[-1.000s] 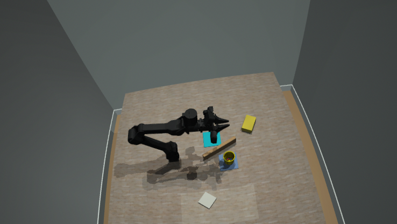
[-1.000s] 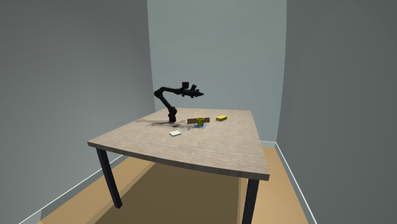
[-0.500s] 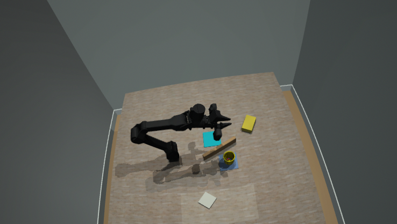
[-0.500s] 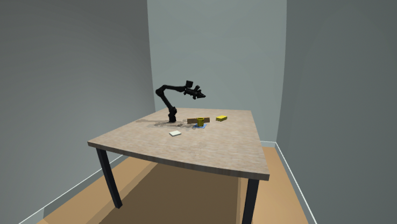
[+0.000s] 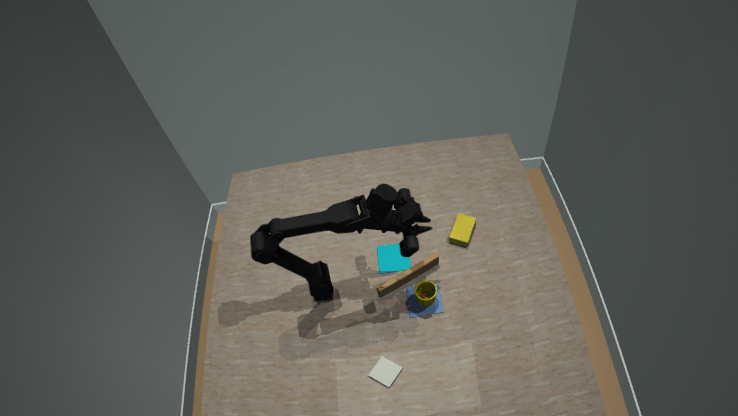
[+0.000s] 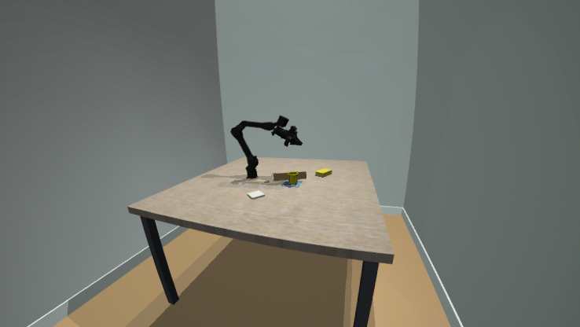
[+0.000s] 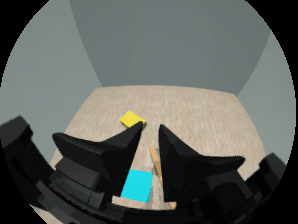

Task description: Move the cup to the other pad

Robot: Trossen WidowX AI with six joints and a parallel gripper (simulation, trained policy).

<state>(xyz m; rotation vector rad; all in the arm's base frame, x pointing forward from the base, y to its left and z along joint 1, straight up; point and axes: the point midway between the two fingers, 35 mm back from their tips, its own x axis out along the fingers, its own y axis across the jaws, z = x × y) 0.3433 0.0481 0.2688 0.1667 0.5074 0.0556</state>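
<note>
Approach to the cup (image 5: 426,300) (image 6: 292,178), by judgement: upright on the blue pad (image 5: 436,310) (image 6: 285,185), below and rightward of the raised gripper (image 5: 430,224) (image 6: 301,143) (image 7: 151,125); fingers narrowly parted, nothing between. Next: swing right, widen, descend. Between blue and cyan pad (image 5: 390,258) (image 7: 136,186), a wooden bar (image 5: 408,275) (image 6: 280,176) (image 7: 155,159), demanding a level lift. Ahead, low: yellow block (image 5: 463,228) (image 6: 323,172) (image 7: 131,119).

The pincer (image 5: 431,224) (image 6: 302,143) (image 7: 151,126) now reaches farther out from the arm's base than in the earlier pictures, its tips lower and pitched more steeply toward the worktop (image 6: 263,219). The elbow (image 5: 264,247) (image 6: 236,131) sits higher and farther forward, and the black block (image 5: 382,198) (image 6: 283,120) above the wrist has risen and advanced. From above, more of the cyan pad (image 5: 391,259) (image 7: 137,185) shows, and the arm's shadow has shifted.
</note>
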